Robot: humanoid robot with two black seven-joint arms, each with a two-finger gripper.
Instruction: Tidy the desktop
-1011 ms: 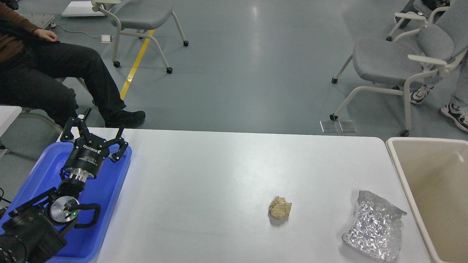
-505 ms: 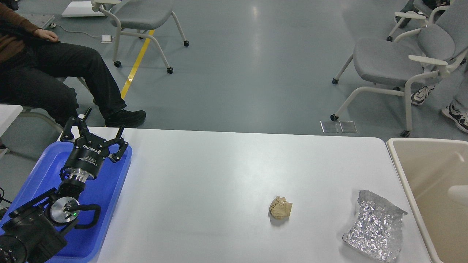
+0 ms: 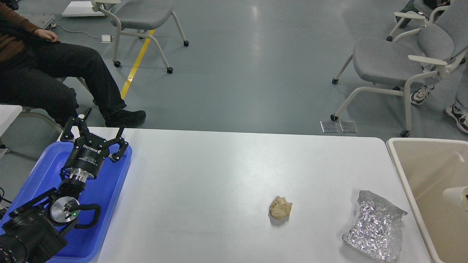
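Observation:
The white desktop (image 3: 226, 171) fills the lower half of the head view. A crumpled brown paper ball (image 3: 280, 207) lies on it right of centre. A crinkled silver foil bag (image 3: 374, 226) lies near the front right corner. My left gripper (image 3: 103, 122) is open and empty, held above the far end of the blue tray (image 3: 109, 190) at the left edge. It is far from the ball and the bag. My right gripper is out of view.
A beige bin (image 3: 402, 175) stands against the desktop's right edge, with a white cup (image 3: 457, 197) showing inside it at the frame edge. A seated person (image 3: 55, 73) and grey chairs (image 3: 387, 62) are beyond the far edge.
A white cup has come into view inside the beige bin at the right edge. My left arm, the paper ball and the foil bag have not moved.

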